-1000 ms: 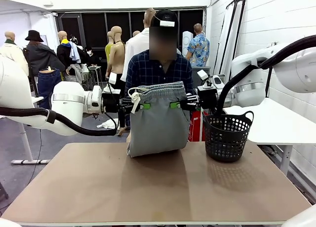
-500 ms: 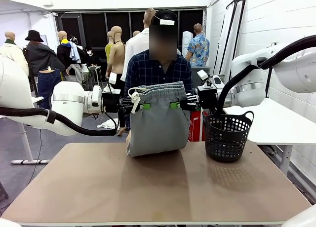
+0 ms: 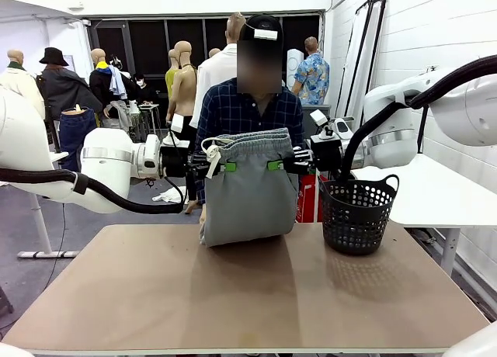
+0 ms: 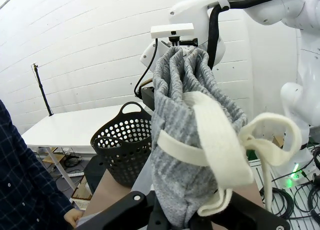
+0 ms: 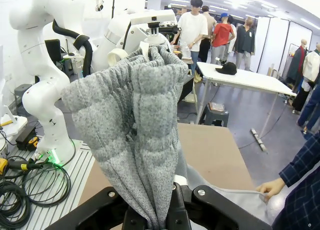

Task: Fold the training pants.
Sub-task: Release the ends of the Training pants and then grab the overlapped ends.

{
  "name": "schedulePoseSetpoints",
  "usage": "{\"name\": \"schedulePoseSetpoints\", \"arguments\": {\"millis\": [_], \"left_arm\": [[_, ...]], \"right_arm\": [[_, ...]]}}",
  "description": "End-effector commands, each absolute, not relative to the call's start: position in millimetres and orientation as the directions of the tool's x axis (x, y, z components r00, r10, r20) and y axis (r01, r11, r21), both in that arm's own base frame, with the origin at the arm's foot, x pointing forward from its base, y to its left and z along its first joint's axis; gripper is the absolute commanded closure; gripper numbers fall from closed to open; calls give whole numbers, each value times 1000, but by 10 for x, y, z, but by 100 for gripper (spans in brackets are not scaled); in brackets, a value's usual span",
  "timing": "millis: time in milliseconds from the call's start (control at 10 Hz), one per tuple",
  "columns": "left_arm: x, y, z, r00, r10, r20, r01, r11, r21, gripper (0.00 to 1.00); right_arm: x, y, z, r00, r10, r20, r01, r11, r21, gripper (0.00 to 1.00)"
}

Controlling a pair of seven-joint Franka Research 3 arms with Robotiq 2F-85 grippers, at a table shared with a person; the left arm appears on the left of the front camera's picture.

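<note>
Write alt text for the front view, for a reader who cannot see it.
The left gripper and right gripper hold grey training pants up by the waistband, their lower end held by a person. The person stands behind; a black basket sits to the right.

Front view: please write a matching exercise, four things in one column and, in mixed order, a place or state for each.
1. pants
2. basket
3. left gripper
4. right gripper

A. stands on the table, at the robot's right
B. shut on the waistband end with the white drawstring
C. hangs between the two grippers
D. shut on the waistband end nearer the basket

Pairs: 1-C, 2-A, 3-B, 4-D.
</note>
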State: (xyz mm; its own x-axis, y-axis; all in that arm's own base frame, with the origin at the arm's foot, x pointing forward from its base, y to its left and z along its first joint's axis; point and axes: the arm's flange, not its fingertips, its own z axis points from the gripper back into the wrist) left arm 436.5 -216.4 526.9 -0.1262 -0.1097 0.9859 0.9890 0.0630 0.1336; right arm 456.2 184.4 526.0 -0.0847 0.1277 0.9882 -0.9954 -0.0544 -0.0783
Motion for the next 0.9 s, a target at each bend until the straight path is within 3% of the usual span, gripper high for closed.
{"name": "schedulePoseSetpoints", "arguments": {"millis": [0, 800], "left_arm": [[4327, -2146, 5267, -144, -85, 986, 985, 78, 151, 100], [4327, -2146, 5267, -144, -85, 986, 985, 78, 151, 100]], "right_arm": [[4552, 1853, 5279, -86, 124, 989, -995, -60, -79, 100], [4552, 1853, 5279, -86, 124, 989, -995, -60, -79, 100]]}}
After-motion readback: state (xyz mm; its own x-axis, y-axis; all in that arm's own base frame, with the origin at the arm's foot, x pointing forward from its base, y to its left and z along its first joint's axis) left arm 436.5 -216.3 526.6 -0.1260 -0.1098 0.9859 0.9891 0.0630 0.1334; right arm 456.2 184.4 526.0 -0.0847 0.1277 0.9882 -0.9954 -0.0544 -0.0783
